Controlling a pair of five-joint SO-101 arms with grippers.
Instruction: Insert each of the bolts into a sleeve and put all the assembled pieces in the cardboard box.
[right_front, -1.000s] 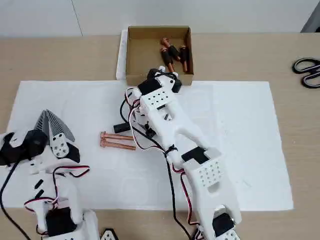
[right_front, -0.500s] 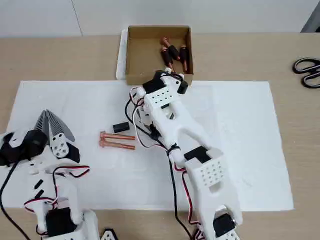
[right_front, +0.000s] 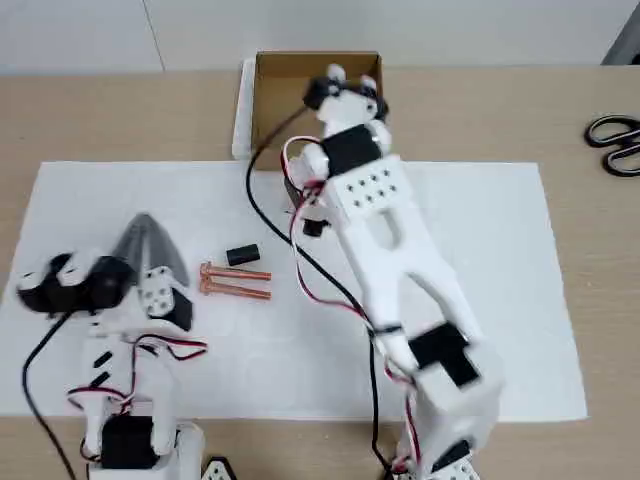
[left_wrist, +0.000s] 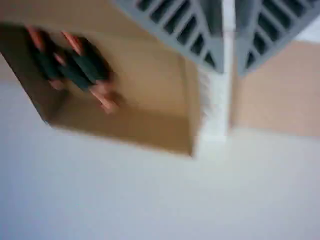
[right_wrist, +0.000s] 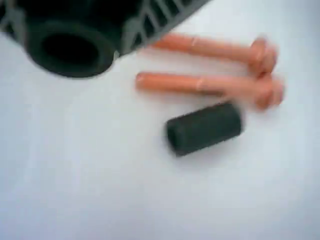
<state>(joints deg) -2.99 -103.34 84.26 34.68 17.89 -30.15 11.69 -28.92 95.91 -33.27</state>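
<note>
Two copper bolts (right_front: 235, 281) lie side by side on the white sheet, with a loose black sleeve (right_front: 243, 255) just behind them; the right wrist view shows the bolts (right_wrist: 210, 65) and that sleeve (right_wrist: 204, 129) up close. My right gripper (right_wrist: 70, 47) is shut on another black sleeve, its bore facing the camera. From above, the right arm stretches over the cardboard box (right_front: 275, 75), its gripper's fingers in front of the box, above the white sheet. Assembled pieces (left_wrist: 75, 65) lie in the box (left_wrist: 150, 100). My left gripper (right_front: 142, 232) (left_wrist: 229, 50) hangs left of the bolts, fingers together, holding nothing.
A white sheet (right_front: 500, 280) covers the table's middle. A white slab (right_front: 240, 110) leans on the box's left side. Scissors (right_front: 615, 140) lie at the far right edge. Cables trail from the right arm across the sheet.
The right arm reached further in over the box. The left arm shifted right and turned toward the box.
</note>
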